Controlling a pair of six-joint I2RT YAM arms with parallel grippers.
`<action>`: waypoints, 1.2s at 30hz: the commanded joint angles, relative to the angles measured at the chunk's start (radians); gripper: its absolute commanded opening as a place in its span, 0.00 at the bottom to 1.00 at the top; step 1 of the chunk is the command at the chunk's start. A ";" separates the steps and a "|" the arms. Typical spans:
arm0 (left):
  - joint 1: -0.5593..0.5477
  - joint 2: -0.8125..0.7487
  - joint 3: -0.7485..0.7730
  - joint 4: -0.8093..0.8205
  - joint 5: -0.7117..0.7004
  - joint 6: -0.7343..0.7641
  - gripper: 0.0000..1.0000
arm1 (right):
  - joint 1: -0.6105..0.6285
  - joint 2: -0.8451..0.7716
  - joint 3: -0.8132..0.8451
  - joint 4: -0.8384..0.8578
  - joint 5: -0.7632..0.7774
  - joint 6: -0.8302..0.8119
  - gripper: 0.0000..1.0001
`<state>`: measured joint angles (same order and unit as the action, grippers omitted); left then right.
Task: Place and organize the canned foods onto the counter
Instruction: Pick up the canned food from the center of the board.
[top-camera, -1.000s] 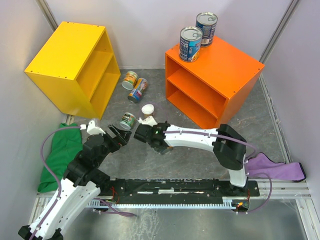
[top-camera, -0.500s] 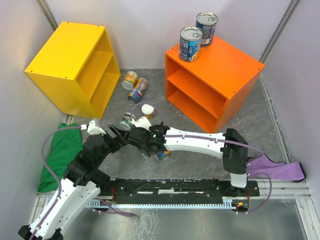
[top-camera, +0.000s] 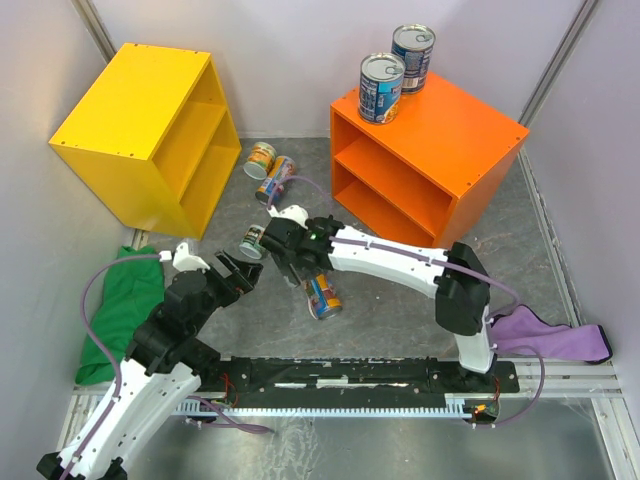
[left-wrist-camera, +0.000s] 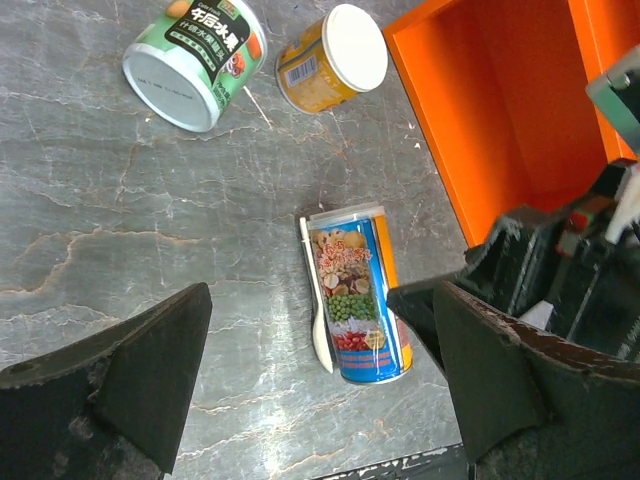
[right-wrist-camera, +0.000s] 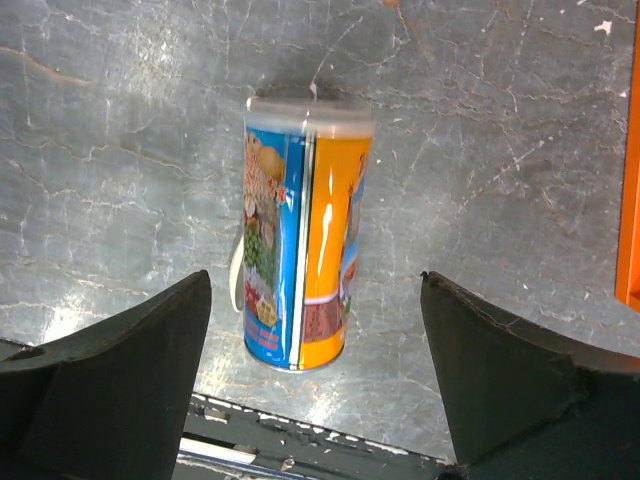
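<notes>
can (top-camera: 322, 297) lying loose; yellow cabinet (top-camera: 130, 100), green cloth (top-camera: 115, 310) left; purple cloth (top-camera: 560, 340) right

Up top, the fixed camera sits high behind the arm bases (top-camera: 478, 352) and looks down and forward over the whole grey table (top-camera: 400, 310) — far enough back to hold the yellow cabinet (top-camera: 140, 130) and the orange cabinet (top-camera: 430, 140) together. The left wrist view hangs low and close, angled down toward that orange cabinet; the right wrist view is closer yet, nearly straight down. All three share the blue-and-orange can (top-camera: 322, 297) lying on its side.
</notes>
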<state>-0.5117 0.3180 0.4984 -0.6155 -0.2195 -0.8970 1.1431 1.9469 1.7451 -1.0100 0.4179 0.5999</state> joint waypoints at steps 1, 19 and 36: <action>0.004 -0.008 0.045 0.001 -0.020 -0.015 0.98 | -0.030 0.050 0.068 0.016 -0.074 -0.043 0.93; 0.006 -0.047 0.018 -0.009 -0.034 -0.029 0.98 | -0.100 0.187 0.108 0.036 -0.222 -0.069 0.92; 0.006 -0.048 0.010 0.000 -0.042 -0.026 0.98 | -0.134 0.197 0.071 0.100 -0.346 -0.063 0.60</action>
<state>-0.5117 0.2764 0.4984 -0.6491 -0.2367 -0.9031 1.0035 2.1525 1.8118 -0.9665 0.1204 0.5323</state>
